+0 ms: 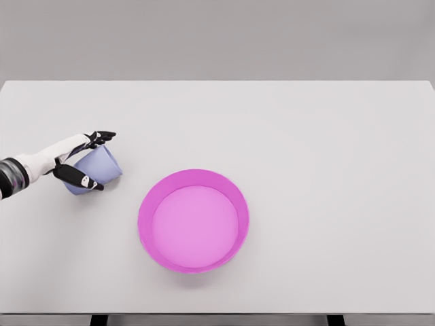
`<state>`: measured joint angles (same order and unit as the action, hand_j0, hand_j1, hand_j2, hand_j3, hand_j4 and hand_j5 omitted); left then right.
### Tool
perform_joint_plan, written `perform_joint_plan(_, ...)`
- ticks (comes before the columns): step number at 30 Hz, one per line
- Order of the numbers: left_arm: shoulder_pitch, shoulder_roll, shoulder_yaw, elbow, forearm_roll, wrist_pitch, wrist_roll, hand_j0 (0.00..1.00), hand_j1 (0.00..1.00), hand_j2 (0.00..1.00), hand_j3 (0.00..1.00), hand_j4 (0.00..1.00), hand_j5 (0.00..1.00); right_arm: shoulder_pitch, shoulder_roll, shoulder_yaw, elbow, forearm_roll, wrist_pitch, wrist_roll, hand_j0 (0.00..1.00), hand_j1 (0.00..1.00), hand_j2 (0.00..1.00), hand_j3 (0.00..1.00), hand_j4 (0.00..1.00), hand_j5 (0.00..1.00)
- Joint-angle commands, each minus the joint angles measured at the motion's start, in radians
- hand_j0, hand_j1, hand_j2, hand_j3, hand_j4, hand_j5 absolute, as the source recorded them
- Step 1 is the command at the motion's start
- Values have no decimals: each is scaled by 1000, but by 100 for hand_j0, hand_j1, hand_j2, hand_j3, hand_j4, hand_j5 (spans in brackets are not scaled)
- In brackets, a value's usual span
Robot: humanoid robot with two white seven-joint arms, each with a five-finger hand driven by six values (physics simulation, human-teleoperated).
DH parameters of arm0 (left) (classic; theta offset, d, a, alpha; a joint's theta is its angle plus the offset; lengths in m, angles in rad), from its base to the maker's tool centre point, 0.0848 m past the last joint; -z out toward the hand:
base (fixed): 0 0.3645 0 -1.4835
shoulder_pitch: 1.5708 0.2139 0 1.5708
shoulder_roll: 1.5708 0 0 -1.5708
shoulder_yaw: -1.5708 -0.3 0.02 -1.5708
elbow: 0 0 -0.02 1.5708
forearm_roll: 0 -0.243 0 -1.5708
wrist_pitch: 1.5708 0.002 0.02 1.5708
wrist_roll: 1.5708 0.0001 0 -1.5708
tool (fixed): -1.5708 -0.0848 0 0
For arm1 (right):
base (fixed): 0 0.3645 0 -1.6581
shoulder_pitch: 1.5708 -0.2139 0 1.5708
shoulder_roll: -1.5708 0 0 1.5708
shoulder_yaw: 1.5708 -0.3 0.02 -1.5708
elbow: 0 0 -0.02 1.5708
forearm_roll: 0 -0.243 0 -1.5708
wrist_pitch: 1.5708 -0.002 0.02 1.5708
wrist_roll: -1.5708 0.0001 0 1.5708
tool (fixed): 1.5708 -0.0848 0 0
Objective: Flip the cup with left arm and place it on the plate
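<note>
The left hand point(80, 161) reached in from the left edge and had its dark fingers point(83, 180) wrapped around the pale blue cup point(100, 167), which was tilted just above the white desk point(326, 149). The pink plate point(194, 221) sat near, to the cup's lower right, apart from it.

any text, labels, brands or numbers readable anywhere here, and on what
None: no readable text in the head view.
cup, held in the left hand: plain pale blue, no print.
plate: plain pink, unmarked.
table: plain white, no sign.
</note>
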<state>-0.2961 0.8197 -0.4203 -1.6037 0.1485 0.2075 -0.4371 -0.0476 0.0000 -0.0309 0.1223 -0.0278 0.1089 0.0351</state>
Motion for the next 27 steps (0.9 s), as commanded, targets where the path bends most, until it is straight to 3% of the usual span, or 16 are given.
perform_joint_plan(1, 0, 1, 0, -2, 3, 1, 1, 97, 97, 97, 97, 97, 97, 0, 0, 0, 0, 0, 0, 0, 100, 100, 100, 100, 100, 100)
perform_joint_plan(3, 0, 1, 1, -2, 5, 0, 4, 81, 81, 81, 81, 81, 81, 0, 0, 0, 0, 0, 0, 0, 100, 100, 100, 100, 100, 100)
perform_joint_plan(7, -2, 1, 0, -2, 6, 0, 6, 67, 67, 67, 67, 67, 67, 0, 0, 0, 0, 0, 0, 0, 100, 100, 100, 100, 100, 100)
perform_joint_plan(13, -3, 1, 8, -13, 28, -22, 9, 66, 66, 66, 66, 66, 66, 0, 0, 0, 0, 0, 0, 0, 100, 100, 100, 100, 100, 100)
perform_joint_plan(20, 6, -1, 14, -62, 63, -278, 18, 66, 66, 66, 66, 66, 66, 0, 0, 0, 0, 0, 0, 0, 100, 100, 100, 100, 100, 100)
perform_joint_plan(23, 11, -2, 3, -97, 121, -441, 38, 66, 66, 66, 66, 66, 66, 0, 0, 0, 0, 0, 0, 0, 100, 100, 100, 100, 100, 100)
perform_joint_plan(27, 54, -8, 0, -159, 214, -505, 69, 66, 66, 66, 66, 66, 66, 0, 0, 0, 0, 0, 0, 0, 100, 100, 100, 100, 100, 100)
